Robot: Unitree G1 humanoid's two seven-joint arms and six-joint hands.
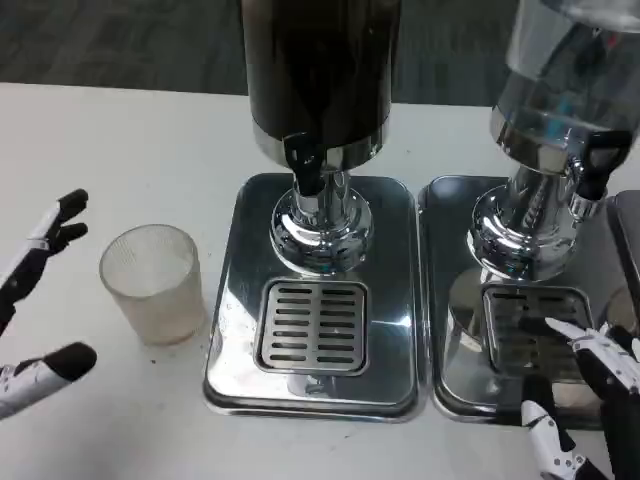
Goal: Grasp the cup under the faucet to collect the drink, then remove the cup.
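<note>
Frosted plastic cup [152, 283] stands empty on the tabletop just left of the dark dispenser's steel tray [232, 330]; I judge it light, thin-walled, easily crushed, so my open, empty left hand [38, 310] should wrap mid-wall gently.

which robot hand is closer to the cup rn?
Left. The left robot hand is open just left of the cup; the right robot hand is far off, over the right dispenser's tray.

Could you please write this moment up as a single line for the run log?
cup: upright on table, left of dark dispenser, not under faucet | left hand: open beside cup | right hand: open over right drip tray
</note>
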